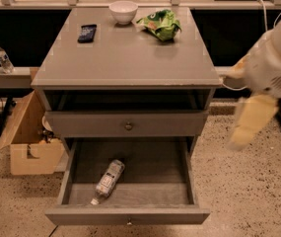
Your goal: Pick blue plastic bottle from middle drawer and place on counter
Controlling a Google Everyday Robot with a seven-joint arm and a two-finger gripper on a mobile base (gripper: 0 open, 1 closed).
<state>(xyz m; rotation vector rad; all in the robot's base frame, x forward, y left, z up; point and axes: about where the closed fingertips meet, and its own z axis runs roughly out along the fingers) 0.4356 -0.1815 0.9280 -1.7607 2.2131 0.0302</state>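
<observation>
Bottle with unreadable label lies in open middle drawer; gripper, open, hangs right of counter.

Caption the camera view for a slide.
Blue plastic bottle lies in the open middle drawer; pincer hangs right of the counter.

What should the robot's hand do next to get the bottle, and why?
Probably swing the gripper left and down toward the blue plastic bottle. The gripper hangs out to the right of the cabinet, below the counter edge and well away from the bottle, which lies on its side, untouched, in the open middle drawer.
</observation>
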